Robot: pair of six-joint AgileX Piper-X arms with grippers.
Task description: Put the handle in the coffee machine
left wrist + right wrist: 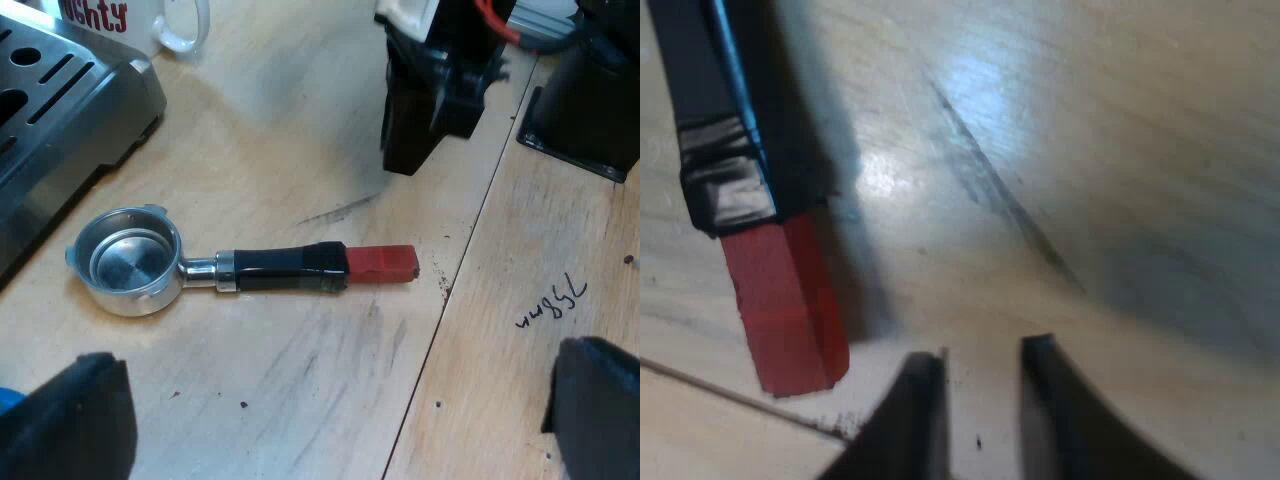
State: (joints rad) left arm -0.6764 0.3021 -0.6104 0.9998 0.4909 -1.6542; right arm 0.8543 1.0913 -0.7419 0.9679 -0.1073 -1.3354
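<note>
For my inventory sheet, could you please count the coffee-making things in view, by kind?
espresso machine: 1
metal holder with red-ended handle: 1
mug: 1
Total: 3

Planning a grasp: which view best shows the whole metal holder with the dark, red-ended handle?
The left wrist view: the metal holder lies whole on the wooden table, cup to red end. The right wrist view gives part of the dark handle and the red end.
</note>
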